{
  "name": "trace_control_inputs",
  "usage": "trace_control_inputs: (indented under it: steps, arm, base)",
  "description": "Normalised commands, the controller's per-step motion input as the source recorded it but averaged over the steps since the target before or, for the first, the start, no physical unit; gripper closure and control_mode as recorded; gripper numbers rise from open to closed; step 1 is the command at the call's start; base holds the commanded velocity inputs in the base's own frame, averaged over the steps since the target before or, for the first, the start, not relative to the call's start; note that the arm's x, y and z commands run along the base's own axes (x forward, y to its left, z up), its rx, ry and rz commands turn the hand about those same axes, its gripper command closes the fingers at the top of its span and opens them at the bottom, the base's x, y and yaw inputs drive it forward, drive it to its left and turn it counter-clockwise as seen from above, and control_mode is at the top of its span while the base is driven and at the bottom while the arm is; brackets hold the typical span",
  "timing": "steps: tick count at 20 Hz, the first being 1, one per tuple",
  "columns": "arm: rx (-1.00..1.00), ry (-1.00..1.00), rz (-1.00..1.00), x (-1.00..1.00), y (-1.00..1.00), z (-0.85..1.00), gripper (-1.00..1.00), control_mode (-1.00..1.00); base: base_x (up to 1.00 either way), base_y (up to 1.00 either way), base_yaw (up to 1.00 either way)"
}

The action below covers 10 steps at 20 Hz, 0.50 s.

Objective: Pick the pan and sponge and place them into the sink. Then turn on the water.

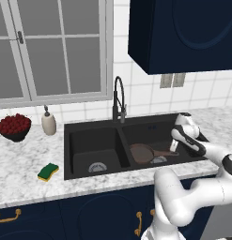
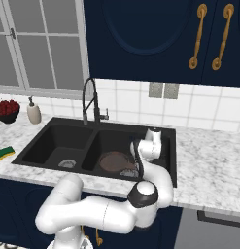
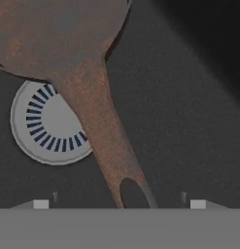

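The gripper (image 3: 119, 204) hangs with fingers (image 3: 41, 204) spread wide, seemingly clear of the pan (image 1: 142, 153)'s handle between them; the pan lies in the sink (image 1: 70, 131)'s right basin, handle over the drain (image 3: 36, 121).

bowl of red fruit (image 1: 14, 127) sits at the far left end of the marble counter (image 1: 23, 164), close to the back edge under the window (image 1: 51, 47). beige soap dispenser (image 1: 49, 123) stands just beside the bowl, between it and the basin's left rim. two grey outlets (image 2: 163, 90) on the white tile backsplash (image 2: 209, 109). navy upper cabinet (image 1: 183, 33) above right, gold handles (image 2: 197, 36) on its doors; navy lower cabinets (image 1: 65, 215) with gold pulls (image 1: 7, 217) below the counter's front edge.
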Motion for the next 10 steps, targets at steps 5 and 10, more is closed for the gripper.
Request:
trace_control_inputs:
  steps: [5,10]
  arm:
    - [0.0,-0.12,-0.12,-0.57,0.04,0.72,-1.0,-1.0]
    - [0.0,-0.15,-0.12,-0.69,0.13,0.76,-1.0,-1.0]
  base:
    - [0.0,0.0,0.0]
    - [0.0,0.0,0.0]
